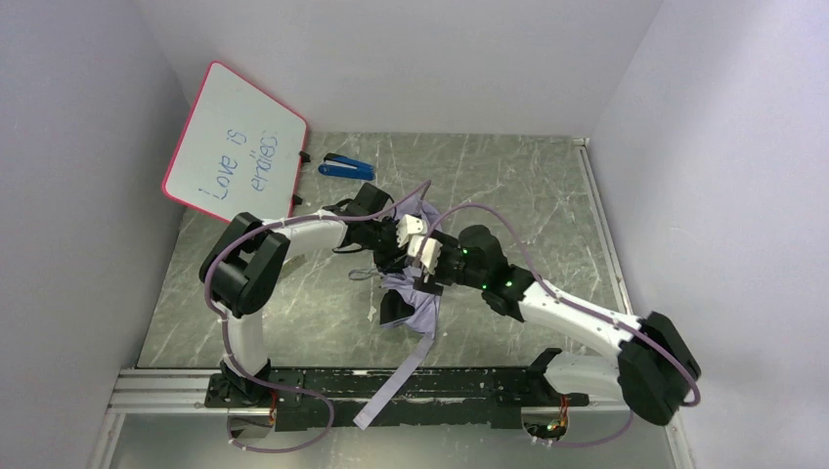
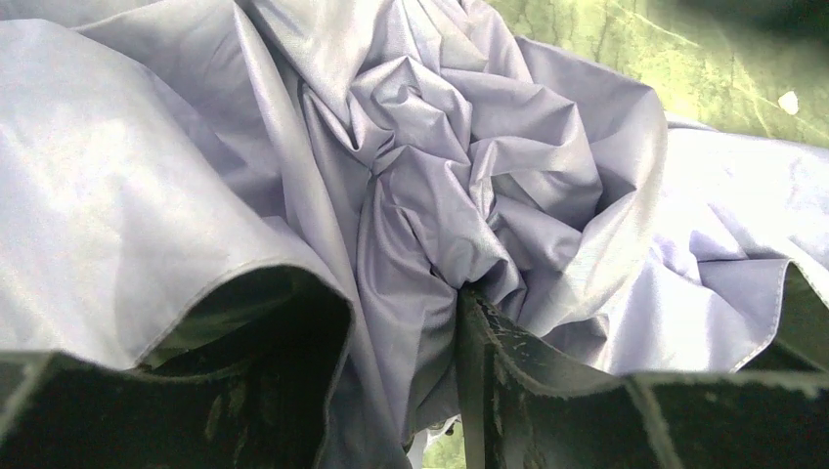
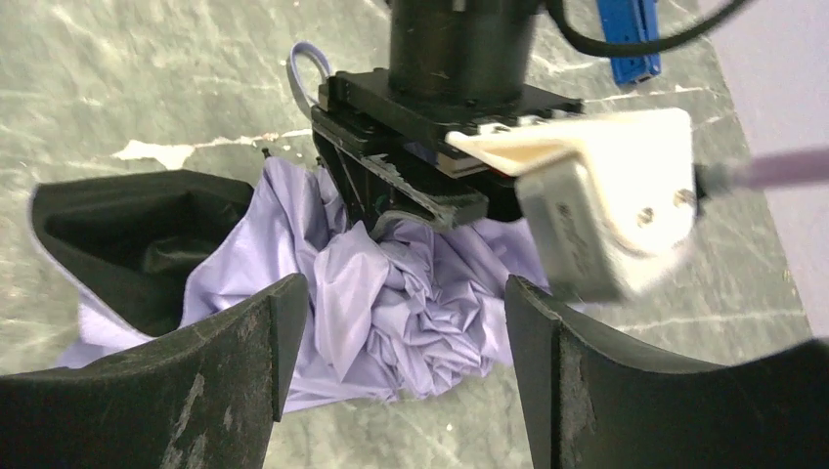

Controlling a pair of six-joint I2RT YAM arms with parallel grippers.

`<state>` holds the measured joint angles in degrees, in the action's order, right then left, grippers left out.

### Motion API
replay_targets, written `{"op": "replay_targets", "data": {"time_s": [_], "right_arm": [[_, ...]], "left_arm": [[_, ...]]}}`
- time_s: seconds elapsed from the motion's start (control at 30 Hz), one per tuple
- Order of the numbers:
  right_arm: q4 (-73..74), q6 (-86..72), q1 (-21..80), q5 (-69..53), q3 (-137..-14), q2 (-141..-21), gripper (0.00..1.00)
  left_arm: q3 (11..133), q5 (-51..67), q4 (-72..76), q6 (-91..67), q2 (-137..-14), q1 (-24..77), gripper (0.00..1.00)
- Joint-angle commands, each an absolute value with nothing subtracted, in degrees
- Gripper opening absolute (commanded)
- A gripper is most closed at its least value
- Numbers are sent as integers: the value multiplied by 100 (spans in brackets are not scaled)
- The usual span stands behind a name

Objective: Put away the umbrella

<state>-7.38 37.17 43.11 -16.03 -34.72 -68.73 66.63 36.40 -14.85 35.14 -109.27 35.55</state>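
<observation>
The umbrella [image 1: 411, 308] lies collapsed in the middle of the table as a crumpled heap of pale lilac fabric [image 3: 411, 293] with black folds [image 3: 137, 234]. My left gripper [image 1: 391, 257] points down into the heap. It is shut on a bunch of the lilac fabric [image 2: 440, 166], which fills the space between its jaws [image 2: 391, 376]. The right wrist view shows that gripper [image 3: 396, 220] from the side, pinching the cloth. My right gripper [image 3: 401, 332] hangs just in front of the same bunch, open, with nothing between its fingers. A lilac loop [image 3: 311, 63] shows beside the left gripper.
A blue stapler-like object [image 1: 345, 167] lies at the back, next to a pink-framed whiteboard [image 1: 235, 147] leaning on the left wall. A lilac strip [image 1: 391, 386] trails from the heap over the near rail. White walls close in the table on three sides.
</observation>
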Motion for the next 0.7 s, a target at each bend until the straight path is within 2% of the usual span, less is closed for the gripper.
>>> {"op": "replay_targets", "data": {"time_s": [0.0, 0.13, 0.33, 0.5, 0.67], "right_arm": [[-535, 2592, 4327, -1377, -3211, -6068, 77], [-748, 1336, 4327, -713, -2993, -5337, 77], [-223, -203, 4316, 340, -3078, -4832, 78], [357, -1462, 4321, 1252, -3325, -4910, 80], [866, -1601, 4320, 1322, -3695, -5190, 81]], "left_arm": [[6398, 2777, -1098, 3752, -10873, 3551, 39], [6313, 2705, -881, 3797, -10752, 3551, 38], [6026, 2784, -639, 4234, -10514, 3551, 37], [5915, 2647, -507, 4405, -10454, 3567, 36], [5756, 2493, -430, 4795, -10388, 3640, 35]]}}
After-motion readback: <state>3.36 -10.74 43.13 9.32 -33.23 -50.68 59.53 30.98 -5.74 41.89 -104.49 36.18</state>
